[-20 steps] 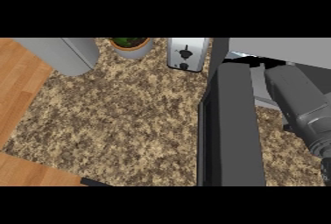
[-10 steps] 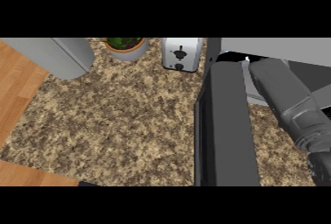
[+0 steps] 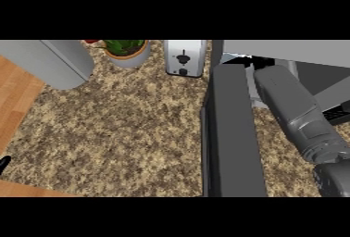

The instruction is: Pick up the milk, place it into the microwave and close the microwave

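Reaching past the open microwave door [image 3: 232, 134], the right forearm [image 3: 294, 111].

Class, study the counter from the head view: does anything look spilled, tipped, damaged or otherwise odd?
Nothing stands out. The toaster and potted plant stand upright at the back of the counter, with no spill. The microwave door is open, as the task requires.

We're in a kitchen: speckled granite counter [image 3: 123, 134], toaster [image 3: 184, 57], potted plant [image 3: 126, 50], microwave door [image 3: 232, 134] open.
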Robot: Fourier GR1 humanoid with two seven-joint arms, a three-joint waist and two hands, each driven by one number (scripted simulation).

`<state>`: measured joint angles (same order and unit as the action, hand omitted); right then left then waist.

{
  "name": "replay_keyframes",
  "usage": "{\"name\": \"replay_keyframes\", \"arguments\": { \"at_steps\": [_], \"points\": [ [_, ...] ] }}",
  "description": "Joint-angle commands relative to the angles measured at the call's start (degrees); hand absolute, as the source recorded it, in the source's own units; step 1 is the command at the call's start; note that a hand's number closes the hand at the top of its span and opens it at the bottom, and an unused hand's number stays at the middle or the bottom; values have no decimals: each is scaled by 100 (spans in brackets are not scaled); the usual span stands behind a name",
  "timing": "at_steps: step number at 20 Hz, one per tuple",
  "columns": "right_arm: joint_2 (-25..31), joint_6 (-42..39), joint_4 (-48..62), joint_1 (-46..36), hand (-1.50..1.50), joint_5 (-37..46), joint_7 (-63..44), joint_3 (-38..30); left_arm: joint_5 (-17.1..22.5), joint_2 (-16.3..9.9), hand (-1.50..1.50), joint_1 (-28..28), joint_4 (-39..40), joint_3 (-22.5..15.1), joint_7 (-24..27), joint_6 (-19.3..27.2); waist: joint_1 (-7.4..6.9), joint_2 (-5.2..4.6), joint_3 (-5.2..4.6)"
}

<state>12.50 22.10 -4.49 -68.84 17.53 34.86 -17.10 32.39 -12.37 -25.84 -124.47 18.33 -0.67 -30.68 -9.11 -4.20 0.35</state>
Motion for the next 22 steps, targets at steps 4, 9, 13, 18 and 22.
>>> {"name": "replay_keyframes", "arguments": {
  "at_steps": [4, 9, 13, 18, 22],
  "points": [
    [163, -21, -80, 3, -150, -58, 44, -89, -243, 149, -150, -2, 111, -205, 19, -64, 209, 110, -19],
    [358, -539, -68, 458, -150, -191, 372, -224, -444, 346, -150, -109, 160, -427, 217, -287, 336, 166, -16],
    [307, -1286, -103, 791, -150, -439, 806, -439, -874, 582, -150, -111, 361, -966, 485, -686, 406, 174, -13],
    [127, -2366, -75, 825, -150, -641, 837, -571, -1258, 637, -150, 34, 694, -1464, 392, -907, 579, 266, -20],
    [80, -3109, -83, 1234, -150, -871, 1128, -747, -1664, 616, -150, 196, 872, -1725, 371, -1058, 685, 304, -21]
  ]
}}
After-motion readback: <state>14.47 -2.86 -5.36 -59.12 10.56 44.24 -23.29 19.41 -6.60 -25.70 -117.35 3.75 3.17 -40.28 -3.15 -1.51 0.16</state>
